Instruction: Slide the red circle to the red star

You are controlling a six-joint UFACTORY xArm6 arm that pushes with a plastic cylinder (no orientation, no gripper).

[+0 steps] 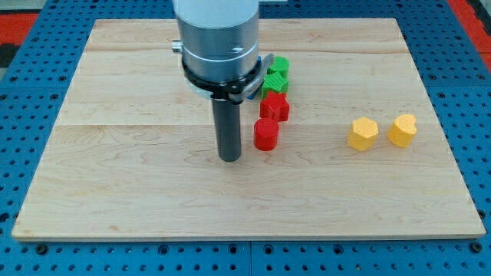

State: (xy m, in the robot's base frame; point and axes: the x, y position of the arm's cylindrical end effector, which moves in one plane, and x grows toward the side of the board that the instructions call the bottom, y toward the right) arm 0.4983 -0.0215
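Observation:
The red circle (266, 134) is a short red cylinder near the middle of the wooden board (138, 184). The red star (275, 106) lies just above it, touching or nearly touching its upper right. My tip (229, 158) rests on the board just left of the red circle, a small gap apart, slightly lower in the view. The arm's grey body hides the board above the rod.
Two green blocks stand above the red star, one (274, 83) right behind it and one (279, 67) further up. A yellow hexagon (362, 134) and a yellow heart (402, 130) sit at the view's right. Blue pegboard surrounds the board.

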